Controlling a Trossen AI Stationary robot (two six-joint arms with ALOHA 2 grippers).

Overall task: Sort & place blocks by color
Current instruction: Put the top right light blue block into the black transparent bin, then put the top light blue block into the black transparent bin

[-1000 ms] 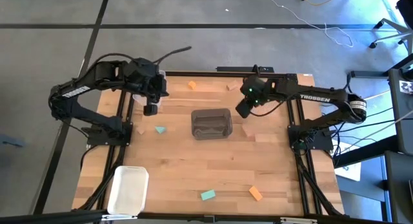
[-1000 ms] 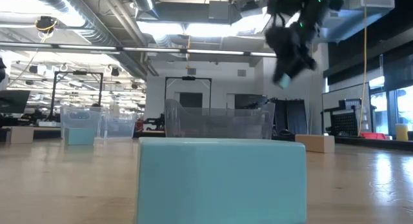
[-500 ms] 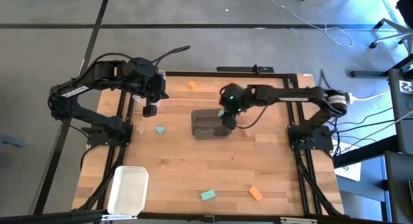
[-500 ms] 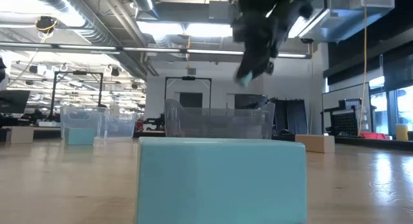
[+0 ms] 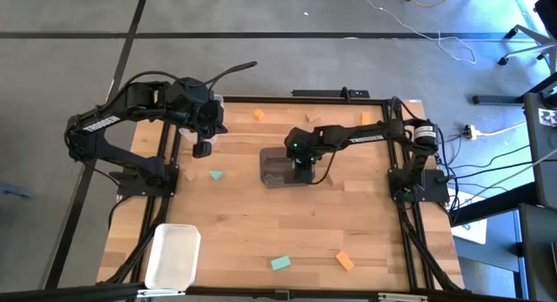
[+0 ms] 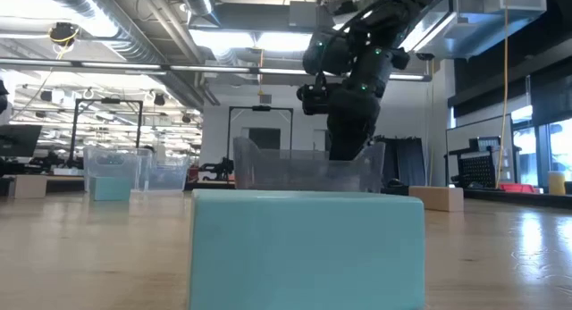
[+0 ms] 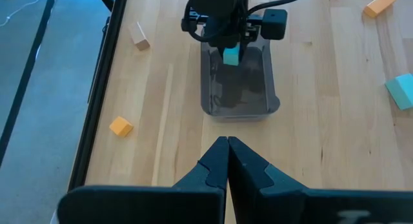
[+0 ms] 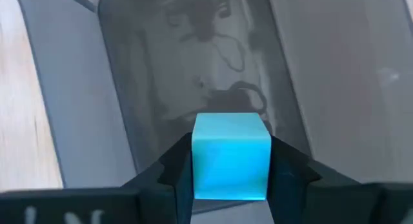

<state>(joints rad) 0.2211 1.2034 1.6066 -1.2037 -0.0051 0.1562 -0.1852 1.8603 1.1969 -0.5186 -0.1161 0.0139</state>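
Note:
My right gripper (image 5: 300, 161) hangs over the right end of the clear bin (image 5: 280, 170) at the table's middle, shut on a teal block (image 8: 231, 156). My left gripper (image 7: 227, 145) is shut and empty, raised near the table's far left edge. Loose blocks lie flat on the table: orange (image 5: 258, 116) and tan (image 5: 313, 117) near the far edge, teal (image 5: 216, 175) and tan (image 5: 189, 174) on the left, teal (image 5: 280, 264) and orange (image 5: 345, 261) near the front edge. My right gripper pinches the teal block by two opposite side faces (image 8: 197, 161) between its two fingers (image 8: 174, 169), coming from above and pointing down. The block is lifted clear, level in the hold, right over the inside of the clear bin (image 8: 193, 75).
A white bin (image 5: 172, 256) sits at the near left corner. The low view has a teal block (image 6: 306, 247) close in front, a tan block (image 6: 441, 197) to the right and further clear bins (image 6: 112, 171) far off on the left. Bare wood lies between the bins.
My right gripper has swept from the table's right side toward the left, carrying the teal block, and has come down over the clear bin's right end. It has stayed shut on the block. The left arm has kept still.

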